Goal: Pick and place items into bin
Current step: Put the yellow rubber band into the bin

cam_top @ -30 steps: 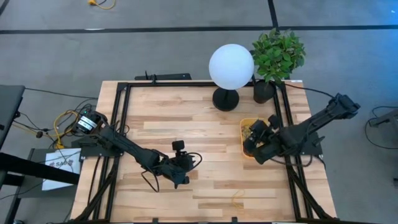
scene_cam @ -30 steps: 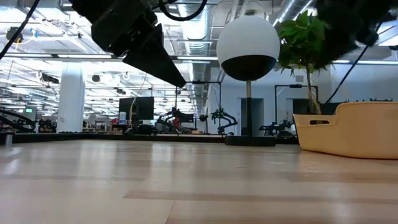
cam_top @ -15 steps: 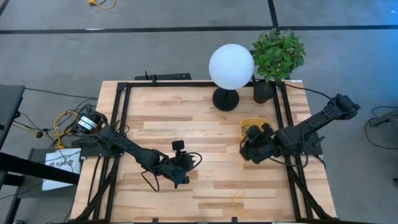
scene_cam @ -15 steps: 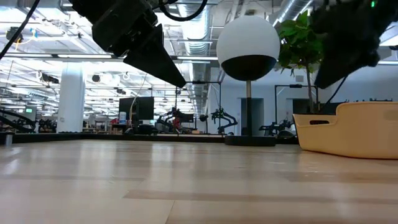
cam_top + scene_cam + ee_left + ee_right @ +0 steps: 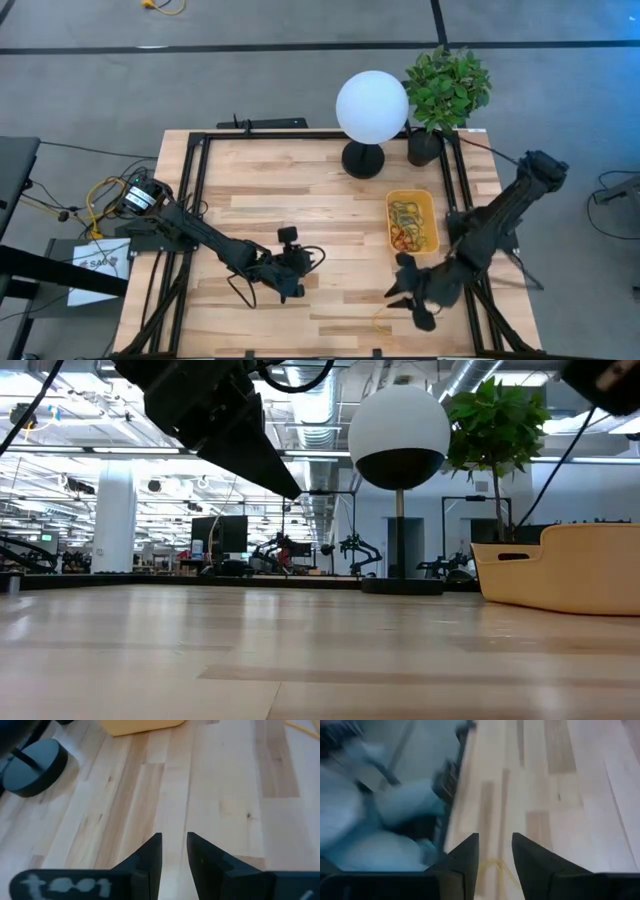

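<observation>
The right gripper [image 5: 412,303], fingers parted by a narrow gap and empty, sits low and right of centre in the high view, over a yellow band [image 5: 381,318]. The left gripper [image 5: 292,288], also narrowly parted and empty, hovers at lower centre. The yellow bin [image 5: 429,214], right of centre, holds tangled bands [image 5: 406,224].

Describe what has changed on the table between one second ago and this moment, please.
The right gripper left its place over the bin and swung toward the table's near edge, fingers apart and empty, above a yellow band on the wood. The bin's bands, covered before, now show. The left gripper, lamp and plant stayed put.
</observation>
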Tool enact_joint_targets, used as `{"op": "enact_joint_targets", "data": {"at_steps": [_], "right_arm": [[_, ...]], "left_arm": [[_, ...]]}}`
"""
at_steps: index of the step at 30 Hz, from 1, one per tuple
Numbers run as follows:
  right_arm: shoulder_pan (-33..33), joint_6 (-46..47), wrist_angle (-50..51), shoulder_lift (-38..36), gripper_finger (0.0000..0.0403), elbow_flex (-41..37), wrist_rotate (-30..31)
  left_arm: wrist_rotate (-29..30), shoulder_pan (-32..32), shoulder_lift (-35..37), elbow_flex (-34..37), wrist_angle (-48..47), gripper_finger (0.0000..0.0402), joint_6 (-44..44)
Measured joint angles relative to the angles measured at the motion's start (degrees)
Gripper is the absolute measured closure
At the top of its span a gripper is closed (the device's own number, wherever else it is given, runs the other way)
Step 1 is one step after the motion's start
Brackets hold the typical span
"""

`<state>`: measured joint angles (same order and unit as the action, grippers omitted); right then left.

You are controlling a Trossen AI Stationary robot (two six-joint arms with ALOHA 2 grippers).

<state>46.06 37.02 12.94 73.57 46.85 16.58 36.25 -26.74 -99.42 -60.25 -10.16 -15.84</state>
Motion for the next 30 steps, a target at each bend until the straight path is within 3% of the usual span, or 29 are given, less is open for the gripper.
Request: {"op": "enact_joint_targets", "data": {"at_steps": [4, 13, 17, 30], "right_arm": [[1.9, -3.1, -0.1, 7.1, 0.0295, 0.0, 0.4], [0.7, -3.6, -5.3, 20.4, 0.0296, 0.0, -8.4], [-0.5, -3.8, -5.1, 25.1, 0.0296, 1.0, -9.2], [-1.7, -6.4, -2.7, 31.0, 0.0296, 3.8, -9.9]], "left_arm": [[-1.5, 0.0, 0.0, 0.0, 0.8, 0.0319, 0.0], [-1.4, 0.0, 0.0, 0.0, 0.7, 0.0319, -0.5], [-1.4, 0.0, 0.0, 0.0, 0.6, 0.0319, -0.5], [-1.5, 0.0, 0.0, 0.0, 0.5, 0.0319, -0.5]]}}
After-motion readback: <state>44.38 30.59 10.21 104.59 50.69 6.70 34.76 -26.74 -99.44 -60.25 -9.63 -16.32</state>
